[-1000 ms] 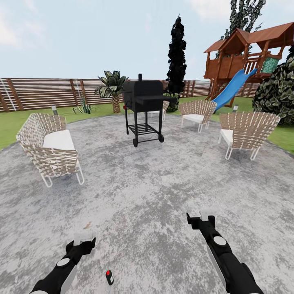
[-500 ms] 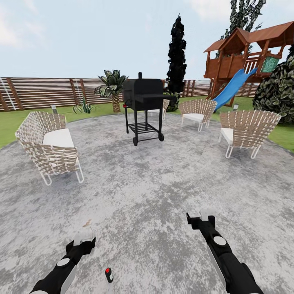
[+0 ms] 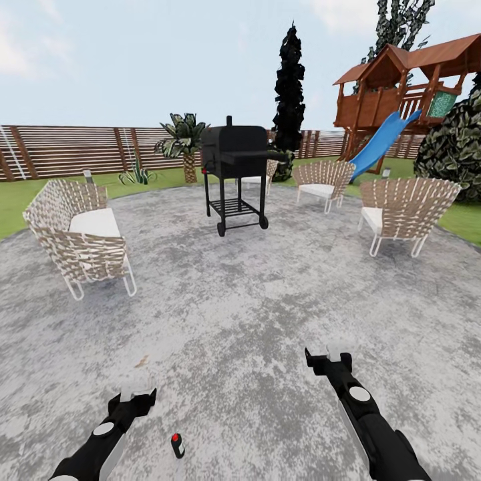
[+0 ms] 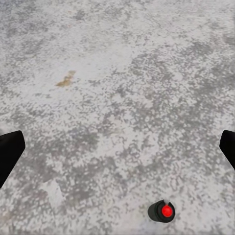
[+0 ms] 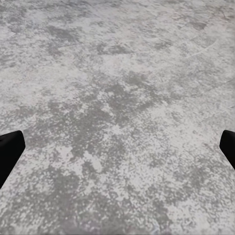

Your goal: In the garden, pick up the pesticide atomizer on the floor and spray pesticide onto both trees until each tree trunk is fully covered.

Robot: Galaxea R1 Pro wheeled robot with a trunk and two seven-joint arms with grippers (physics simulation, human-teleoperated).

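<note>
Here the pesticide atomizer [image 3: 177, 445] stands on grey paving [image 3: 254, 300], label unreadable.

Black grill [image 3: 234, 175] on grey paving [image 3: 240, 300], wicker chairs [image 3: 75, 237], playhouse slide [image 3: 381, 143]

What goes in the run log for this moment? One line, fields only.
phase: approach | pesticide atomizer: upright on grey paving, ungrasped | left gripper: open, empty, beside atomizer | right gripper: open, empty | grill: ahead

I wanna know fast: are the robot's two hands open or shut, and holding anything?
Left gripper: open, holding nothing.
Right gripper: open, holding nothing.
</note>
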